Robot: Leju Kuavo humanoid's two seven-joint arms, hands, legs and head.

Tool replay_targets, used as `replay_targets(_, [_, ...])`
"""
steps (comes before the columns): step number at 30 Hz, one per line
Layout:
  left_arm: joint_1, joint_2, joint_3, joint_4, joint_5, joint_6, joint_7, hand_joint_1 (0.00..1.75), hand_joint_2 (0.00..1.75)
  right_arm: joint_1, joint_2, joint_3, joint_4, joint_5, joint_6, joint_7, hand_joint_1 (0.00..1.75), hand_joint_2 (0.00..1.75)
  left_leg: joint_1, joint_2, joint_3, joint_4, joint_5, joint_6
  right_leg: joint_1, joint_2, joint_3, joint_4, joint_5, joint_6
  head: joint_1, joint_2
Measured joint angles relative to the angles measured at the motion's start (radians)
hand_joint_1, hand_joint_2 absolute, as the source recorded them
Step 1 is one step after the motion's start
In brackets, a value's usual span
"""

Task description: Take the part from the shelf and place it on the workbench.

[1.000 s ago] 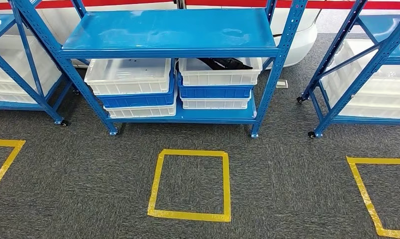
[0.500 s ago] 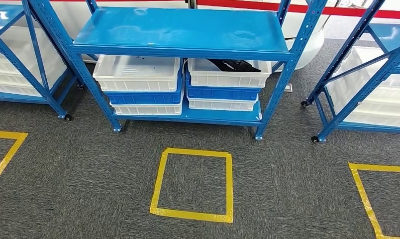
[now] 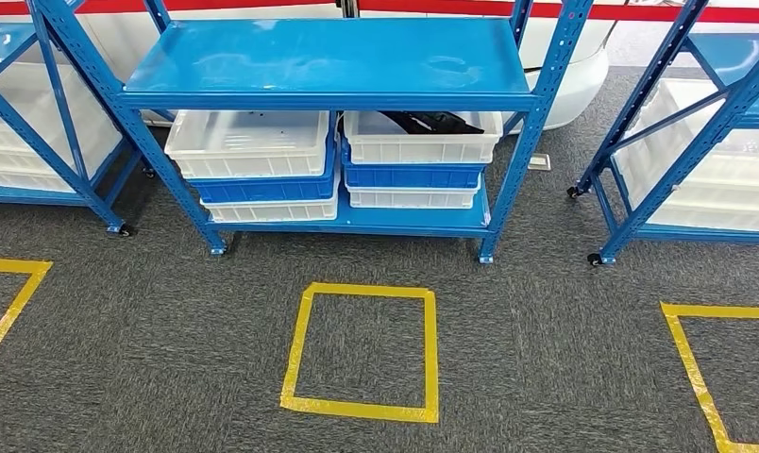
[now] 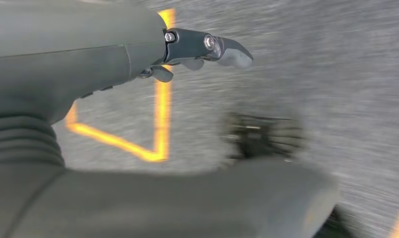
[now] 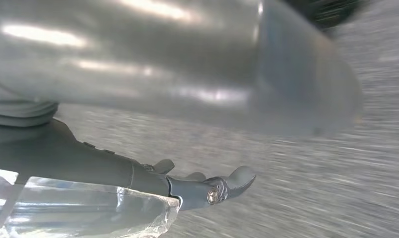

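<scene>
Facing: a blue shelf [image 3: 328,57] on castors, standing on grey carpet [image 3: 168,321]
Part: a black part [image 3: 430,120] lies in the top white bin [image 3: 421,142] of the right-hand stack on the lower shelf board, partly hidden under the upper board
Right stack: that white bin sits on a blue bin [image 3: 412,176], which sits on another white one
Left stack: a white bin [image 3: 248,143] on top, a blue bin [image 3: 262,189] beneath it, a white one at the bottom — just beside the right stack
Floor marks: a yellow tape square [image 3: 362,349] lies on the carpet in front of the shelf; parts of two more tape squares show at the left and right edges
Neighbours: further blue shelves with white bins stand to either side, apart from the middle one
Left hand [image 4: 138,64]: seen from the left wrist, hanging over blurred carpet and yellow tape — fingers [image 4: 227,49] stretched out, nothing held
Right hand [image 5: 153,178]: seen from the right wrist over blurred carpet, fingers [image 5: 232,183] extended, holding nothing
</scene>
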Motion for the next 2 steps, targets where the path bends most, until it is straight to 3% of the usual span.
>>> replay_targets(2, [0.031, 0.002, -0.006, 0.027, 0.002, -0.001, 0.003, 0.00, 0.00, -0.025, 0.000, 0.000, -0.035, -0.003, 0.002, 0.000, 0.00, 0.00, 0.001, 0.001, 0.025, -0.053, 0.042, 0.002, 0.000, -0.001, 0.001, 0.000, -0.001, 0.000, 0.000, 0.000])
